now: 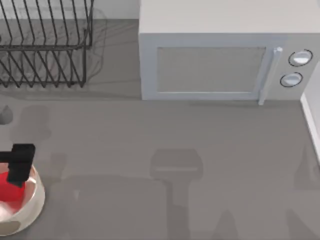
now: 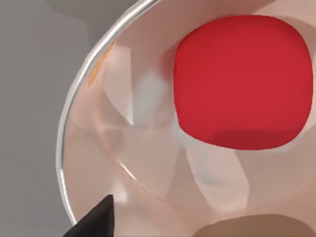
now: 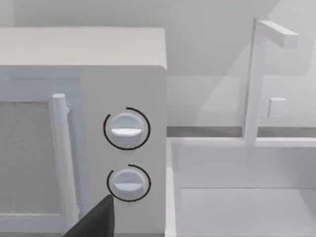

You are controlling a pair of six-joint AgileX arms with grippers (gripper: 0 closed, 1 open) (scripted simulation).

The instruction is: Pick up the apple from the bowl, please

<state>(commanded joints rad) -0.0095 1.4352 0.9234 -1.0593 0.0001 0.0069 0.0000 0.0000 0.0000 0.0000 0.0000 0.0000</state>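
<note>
Two big fixtures line the far edge of your table (image 1: 200, 150): the white microwave (image 1: 220, 60) up at twelve to one o'clock, door closed, two round dials (image 3: 127, 129) stacked on its front panel in your right wrist view, and the black wire dish rack (image 1: 45, 45) out at ten o'clock. Next in size, the bowl (image 1: 35, 200) sits at eight o'clock, cut by the table's left edge, silvery rim gleaming, creamy inside. Your left gripper (image 1: 19, 165) hangs right over it, above the bowl's far side; whether its fingers are apart or together, you cannot tell. Smallest of all, the apple (image 2: 242, 81) rests inside the bowl, bright red, under that gripper.
</note>
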